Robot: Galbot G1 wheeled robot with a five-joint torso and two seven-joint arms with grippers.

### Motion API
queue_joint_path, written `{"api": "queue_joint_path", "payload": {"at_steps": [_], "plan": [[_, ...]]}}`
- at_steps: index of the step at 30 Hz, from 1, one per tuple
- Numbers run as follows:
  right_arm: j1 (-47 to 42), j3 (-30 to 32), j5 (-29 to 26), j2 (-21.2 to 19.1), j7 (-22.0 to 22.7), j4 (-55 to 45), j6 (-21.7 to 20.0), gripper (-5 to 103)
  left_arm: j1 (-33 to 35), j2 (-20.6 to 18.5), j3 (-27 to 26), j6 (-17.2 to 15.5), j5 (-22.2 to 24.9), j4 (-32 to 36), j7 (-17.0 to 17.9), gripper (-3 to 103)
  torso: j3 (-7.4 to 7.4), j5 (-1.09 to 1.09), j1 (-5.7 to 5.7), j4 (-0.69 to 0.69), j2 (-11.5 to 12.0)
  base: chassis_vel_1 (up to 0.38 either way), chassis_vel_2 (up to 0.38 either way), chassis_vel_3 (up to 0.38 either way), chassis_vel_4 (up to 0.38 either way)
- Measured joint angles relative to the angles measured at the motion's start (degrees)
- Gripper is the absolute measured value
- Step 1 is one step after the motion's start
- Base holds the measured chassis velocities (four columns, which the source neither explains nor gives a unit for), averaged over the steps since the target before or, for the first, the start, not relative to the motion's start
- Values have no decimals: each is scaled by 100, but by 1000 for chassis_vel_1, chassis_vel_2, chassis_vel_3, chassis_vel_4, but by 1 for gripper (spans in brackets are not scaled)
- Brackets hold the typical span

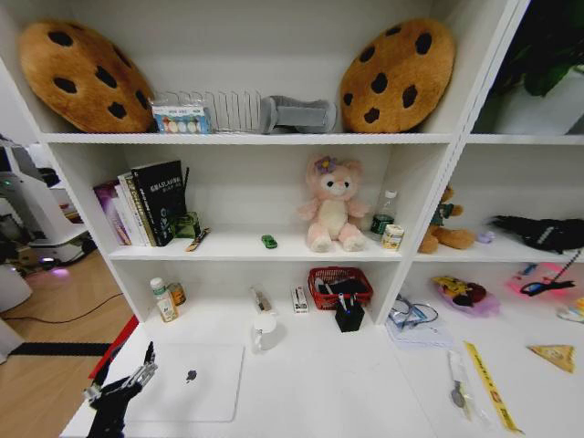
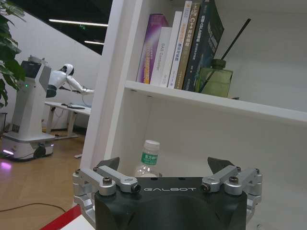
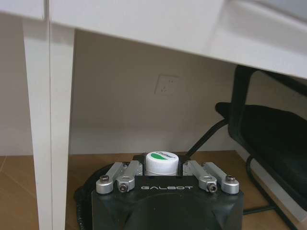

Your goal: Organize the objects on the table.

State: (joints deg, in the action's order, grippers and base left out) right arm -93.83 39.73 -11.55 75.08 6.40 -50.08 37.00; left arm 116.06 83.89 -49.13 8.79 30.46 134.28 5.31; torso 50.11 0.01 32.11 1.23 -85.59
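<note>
Reading outward from the robot, you find the left end effector (image 1: 119, 388) poised over the near left corner of the desk (image 1: 365, 392), just beside the slim silver laptop (image 1: 187, 383). In the left wrist view its fingers (image 2: 108, 165) stand spread and released, with nothing between them. This probably readies it for a pick at that end.

The right end effector (image 3: 162, 165) hangs low, below the level of the desk top, beside a white leg. It appears clenched on a white-capped bottle (image 3: 162, 158), the cap standing upright between the jaws. You may judge this a carrying posture, held clear of the desk while the other arm works.

The laptop lies closed and flat, square to the desk edge. Behind it the white mug (image 1: 263, 330) rests near the middle of the desk, apart from the laptop. To the right, the yellow ruler (image 1: 488, 385) lies loose and aslant on the desk, so that side reads as unsorted.

Farther back, a black pen holder (image 1: 349, 315) stands in front of a red basket (image 1: 339, 285), likely collecting points for small items. A small bottle (image 1: 162, 301) stands at the back left.

On the shelf above, the tiny green toy car (image 1: 269, 242) sits apart from the leaning books (image 1: 146, 203).
</note>
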Motion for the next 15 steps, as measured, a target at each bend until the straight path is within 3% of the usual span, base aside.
{"api": "queue_joint_path", "payload": {"at_steps": [15], "plan": [[1506, -363, -531, -522, -309, 1410, -140, 31, -249, -111, 169, -398, -155, 311, 288, 100, 0, 0, 0, 0, 0, 0, 0, 0, 0]]}}
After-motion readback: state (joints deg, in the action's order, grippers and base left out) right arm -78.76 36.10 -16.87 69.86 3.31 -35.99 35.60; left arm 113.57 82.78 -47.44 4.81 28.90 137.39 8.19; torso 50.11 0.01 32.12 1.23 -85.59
